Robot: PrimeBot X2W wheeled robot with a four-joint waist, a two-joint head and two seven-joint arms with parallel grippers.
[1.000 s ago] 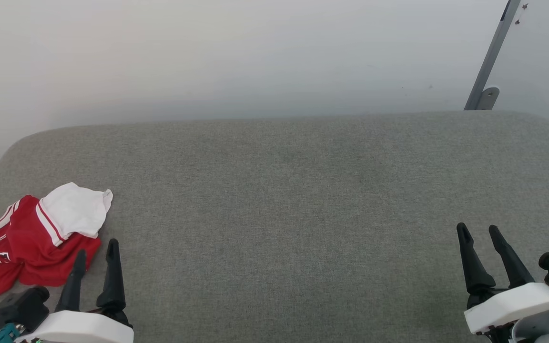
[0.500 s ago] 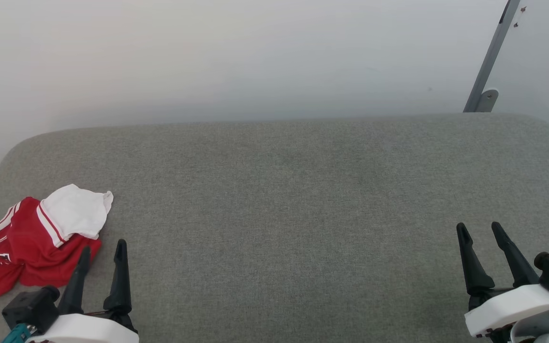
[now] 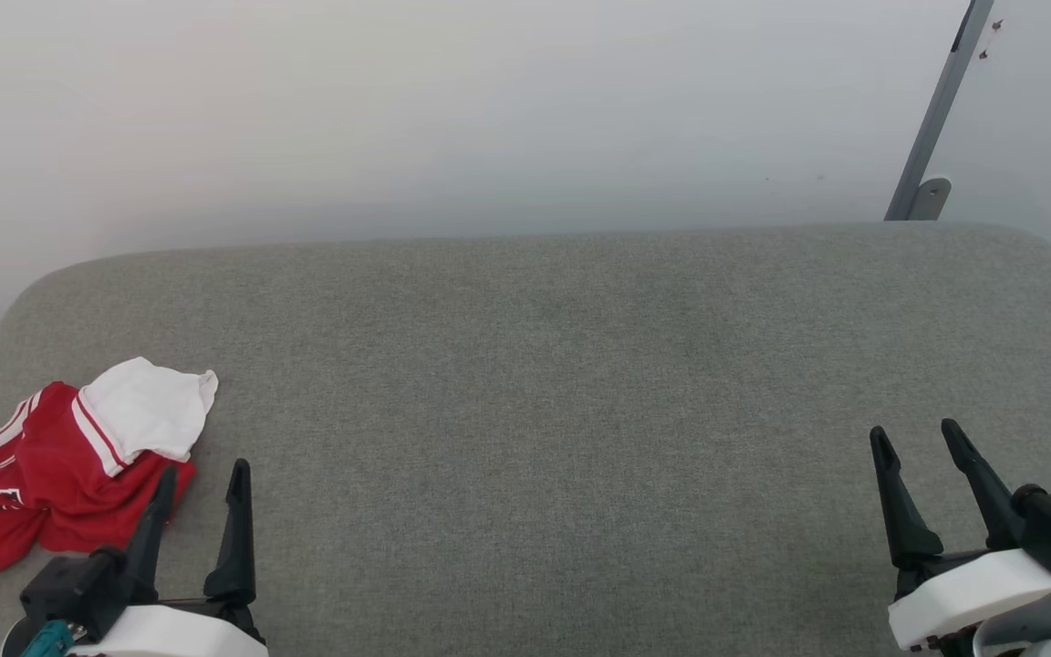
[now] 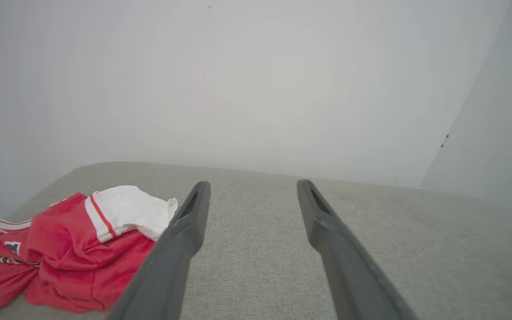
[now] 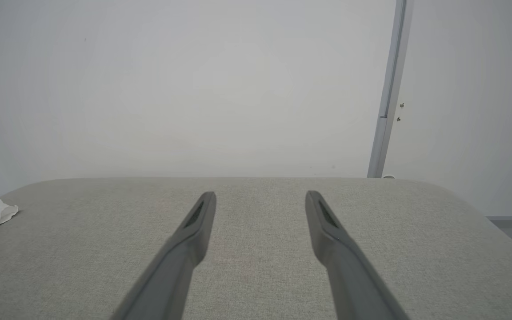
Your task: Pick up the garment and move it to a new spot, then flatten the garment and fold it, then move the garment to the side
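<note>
Lying crumpled: garment [image 3: 51, 465]; left claw [image 3: 203, 469] spread just beside it, right claw [image 3: 913, 429] spread, well apart.

Table: the wide grey fabric-covered padded table [image 3: 544, 365] spans the head view, with its far edge against the plain pale wall [image 3: 398, 109].
Garment: the crumpled red-and-white jersey garment [image 3: 60, 465] lies heaped on the table's left end, towards the front, and runs past the head view's left edge.
Left gripper: the dark two-fingered left gripper [image 3: 203, 471] is at the front left, just right of the garment. Its left fingertip overlaps the heap's near edge; it is above the heap, not touching it.
Right gripper: the dark two-fingered right gripper [image 3: 914, 430] is at the front right over bare table, well apart from the garment.
Post: the slanted grey metal post [image 3: 936, 100] stands behind the table's far right corner, before the wall.
</note>
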